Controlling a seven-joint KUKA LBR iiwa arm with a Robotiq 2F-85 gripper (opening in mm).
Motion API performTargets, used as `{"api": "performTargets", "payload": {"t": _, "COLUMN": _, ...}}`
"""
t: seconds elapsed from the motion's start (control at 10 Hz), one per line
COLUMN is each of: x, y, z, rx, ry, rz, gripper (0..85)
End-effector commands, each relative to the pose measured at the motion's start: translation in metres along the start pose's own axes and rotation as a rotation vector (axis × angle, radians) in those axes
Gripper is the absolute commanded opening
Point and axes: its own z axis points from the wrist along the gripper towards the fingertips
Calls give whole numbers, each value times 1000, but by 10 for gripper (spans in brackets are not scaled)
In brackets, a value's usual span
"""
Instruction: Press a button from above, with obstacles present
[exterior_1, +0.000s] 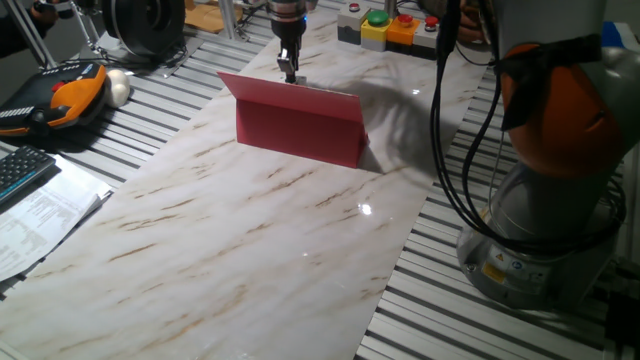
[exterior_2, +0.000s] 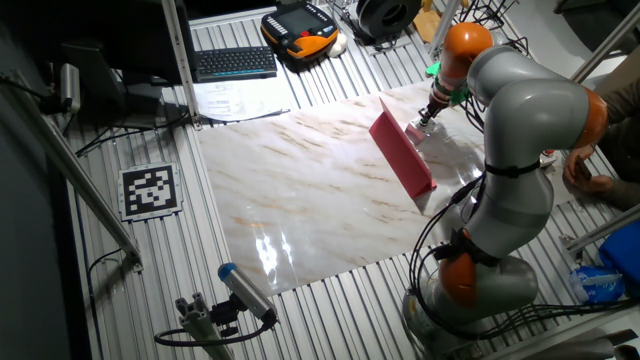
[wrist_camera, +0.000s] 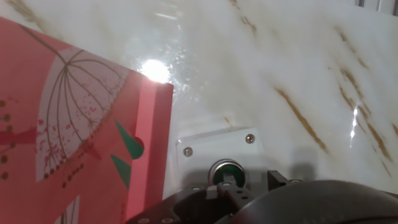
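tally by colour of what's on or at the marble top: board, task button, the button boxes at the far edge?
Red: 1, the upright board
Green: 1, the small button on its whitish base, right under the hand
Yellow box, green cap: 1
Orange box, red cap: 1
Grey box: 1, red cap
Total: 5

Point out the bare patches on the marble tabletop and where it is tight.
Widest free patch: the marble tabletop in front of the red board. Tight: behind the board, where the gripper hangs over the green button on its whitish base.
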Motion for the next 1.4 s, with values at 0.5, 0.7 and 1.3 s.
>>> {"api": "performTargets", "payload": {"t": 0.5, "x": -2, "y": 0, "z": 6, "rx": -5, "ry": -6, "rz": 1, "gripper": 340}}
{"api": "performTargets", "payload": {"t": 0.7, "x": -2, "y": 0, "z": 10, "rx": -9, "ry": -8, "rz": 0, "gripper": 340}}
{"api": "performTargets", "payload": {"t": 1.3, "x": -3, "y": 0, "z": -9, "rx": -10, "ry": 9, "rz": 12, "gripper": 510}}
